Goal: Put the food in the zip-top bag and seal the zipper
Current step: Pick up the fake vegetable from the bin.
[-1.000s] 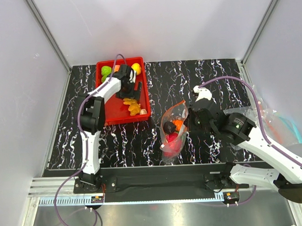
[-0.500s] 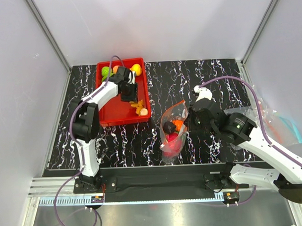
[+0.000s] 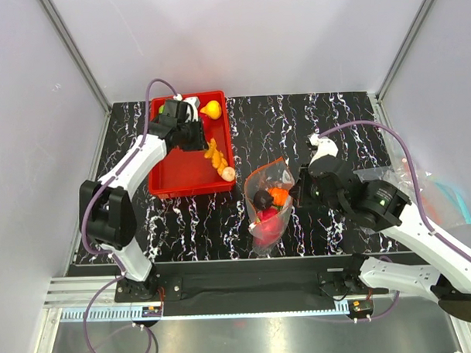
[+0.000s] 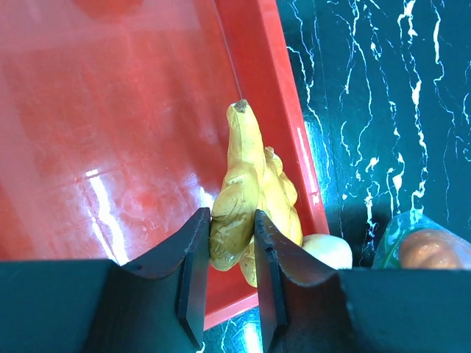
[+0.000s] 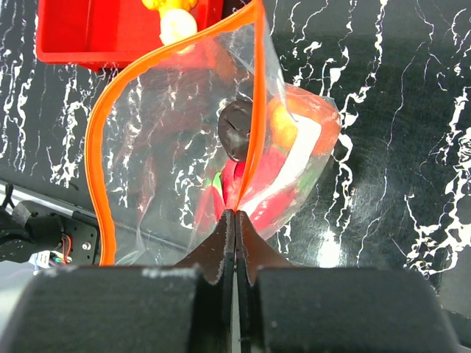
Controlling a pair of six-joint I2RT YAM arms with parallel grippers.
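Note:
My left gripper (image 4: 228, 220) is shut on a knobbly yellow piece of food (image 4: 246, 184) over the red tray (image 4: 110, 147), close to its right rim. A cream piece (image 4: 327, 250) lies just beside it. In the top view the left gripper (image 3: 203, 140) is in the tray's far half, with the yellow piece (image 3: 214, 154) reaching toward me. My right gripper (image 5: 235, 213) is shut on the zipper (image 5: 255, 88) of the zip-top bag (image 3: 267, 202) and holds its mouth open. Inside lie a dark purple piece (image 5: 237, 129), an orange piece (image 5: 283, 125) and red pieces (image 5: 257, 184).
A yellow piece (image 3: 211, 109) sits at the red tray's (image 3: 173, 171) far end. A second clear bag with a blue tint (image 3: 433, 193) lies at the table's right edge. Grey walls close in the left, right and far sides.
The left jaws went from wide open to closed on the yellow piece, and the left arm swung outward with the gripper drawn toward the tray's far end. The right arm barely moved.

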